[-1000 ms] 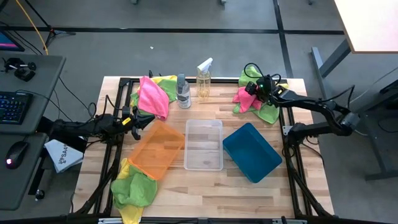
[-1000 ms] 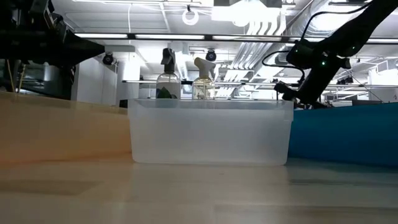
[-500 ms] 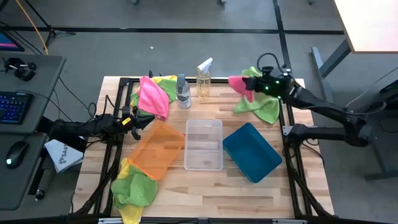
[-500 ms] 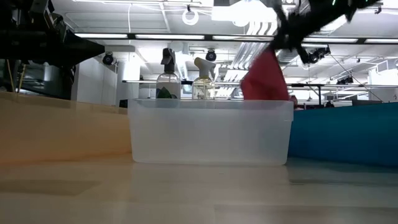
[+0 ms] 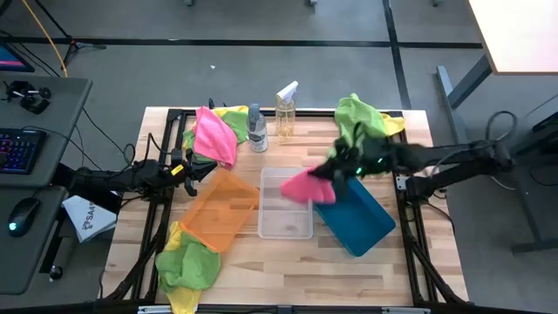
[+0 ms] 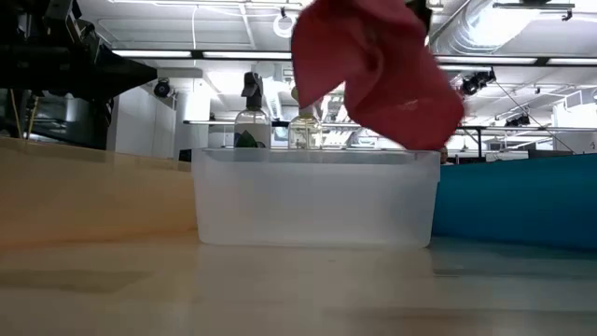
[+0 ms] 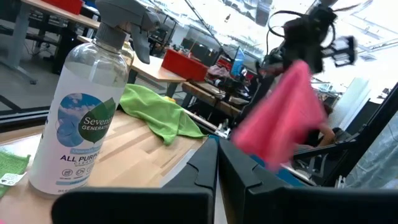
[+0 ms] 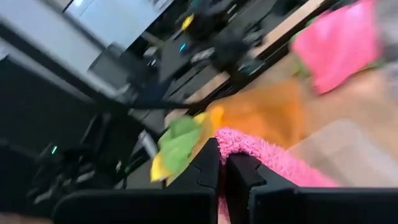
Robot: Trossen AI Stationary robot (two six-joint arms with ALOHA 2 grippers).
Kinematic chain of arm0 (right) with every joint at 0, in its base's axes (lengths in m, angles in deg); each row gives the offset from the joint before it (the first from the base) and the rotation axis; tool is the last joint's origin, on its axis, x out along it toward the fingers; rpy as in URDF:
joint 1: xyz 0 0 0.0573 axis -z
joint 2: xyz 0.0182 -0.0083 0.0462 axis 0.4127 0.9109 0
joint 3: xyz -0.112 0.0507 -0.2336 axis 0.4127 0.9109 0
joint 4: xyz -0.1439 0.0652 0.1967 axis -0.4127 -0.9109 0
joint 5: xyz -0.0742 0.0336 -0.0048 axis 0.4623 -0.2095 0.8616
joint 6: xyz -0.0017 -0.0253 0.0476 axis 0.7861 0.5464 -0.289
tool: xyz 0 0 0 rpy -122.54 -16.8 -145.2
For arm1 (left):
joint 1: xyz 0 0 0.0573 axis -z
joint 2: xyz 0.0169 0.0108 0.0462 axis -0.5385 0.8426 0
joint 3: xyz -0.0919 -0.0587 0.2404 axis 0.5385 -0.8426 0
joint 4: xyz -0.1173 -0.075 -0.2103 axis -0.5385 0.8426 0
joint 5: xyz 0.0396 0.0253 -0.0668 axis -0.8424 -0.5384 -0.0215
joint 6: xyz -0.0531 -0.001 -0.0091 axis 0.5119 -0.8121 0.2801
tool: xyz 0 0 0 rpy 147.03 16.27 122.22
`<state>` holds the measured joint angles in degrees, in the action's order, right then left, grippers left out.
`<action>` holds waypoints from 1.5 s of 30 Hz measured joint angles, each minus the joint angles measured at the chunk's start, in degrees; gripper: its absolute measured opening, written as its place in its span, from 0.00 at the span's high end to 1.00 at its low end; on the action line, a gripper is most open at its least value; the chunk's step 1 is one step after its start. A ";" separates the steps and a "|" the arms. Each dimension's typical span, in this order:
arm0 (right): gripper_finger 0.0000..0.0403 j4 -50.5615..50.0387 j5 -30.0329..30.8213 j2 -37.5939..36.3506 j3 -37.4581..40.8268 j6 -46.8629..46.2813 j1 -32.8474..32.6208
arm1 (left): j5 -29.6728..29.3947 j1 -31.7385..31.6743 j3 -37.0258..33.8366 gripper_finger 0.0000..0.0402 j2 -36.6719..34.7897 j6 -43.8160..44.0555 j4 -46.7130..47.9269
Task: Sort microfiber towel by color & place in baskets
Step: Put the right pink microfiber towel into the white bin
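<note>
Left arm is seen parked at the table's [image 5: 288, 262] left edge, its gripper [image 5: 185, 169] lying just beside the far corner of the orange bin [image 5: 220, 208]; its fingers [image 7: 208, 171] are pressed together with nothing between them. A green-and-yellow towel heap [image 5: 186, 267] lies at the near left corner, touching the orange bin's near end. A pink towel [image 5: 214, 135] is draped over green and yellow cloth at the far left. Two spray bottles, one grey-capped [image 5: 256, 128] and one white-capped [image 5: 285, 111], stand upright side by side at the far middle. The clear bin [image 5: 285, 202] sits at centre, between the orange bin and the blue bin [image 5: 352, 213], and is seen empty in the low view. A second pink towel [image 5: 306, 186] is held in the air over the clear bin's right far corner, near the blue bin's edge; in the low view it hangs above the clear bin's rim [image 6: 317, 157]. The right gripper [image 5: 342, 167] is clamped on this towel, its fingers [image 8: 211, 171] closed tight on the fuzzy pink edge. A green towel [image 5: 364, 121] with yellow beneath remains at the far right corner. The right arm is stretched in from the table's right side.
</note>
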<state>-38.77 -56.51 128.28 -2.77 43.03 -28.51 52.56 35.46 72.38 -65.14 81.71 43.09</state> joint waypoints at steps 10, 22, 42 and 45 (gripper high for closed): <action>1.00 13.69 -5.98 14.21 0.04 0.44 -1.41 | 0.00 0.00 0.01 1.00 -0.01 0.00 0.00; 1.00 -7.96 -5.14 13.72 0.09 0.15 -1.12 | -0.02 0.00 0.00 1.00 0.01 0.00 0.00; 0.99 1.74 -5.00 21.93 0.09 2.40 1.29 | -0.01 0.02 0.01 1.00 0.00 0.00 0.02; 0.92 3.21 -6.34 23.59 0.09 3.66 1.76 | -0.01 0.00 0.00 1.00 -0.01 0.00 0.00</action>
<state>-35.56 -62.85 151.87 -2.69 46.69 -26.75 52.56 35.46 72.38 -65.15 81.71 43.09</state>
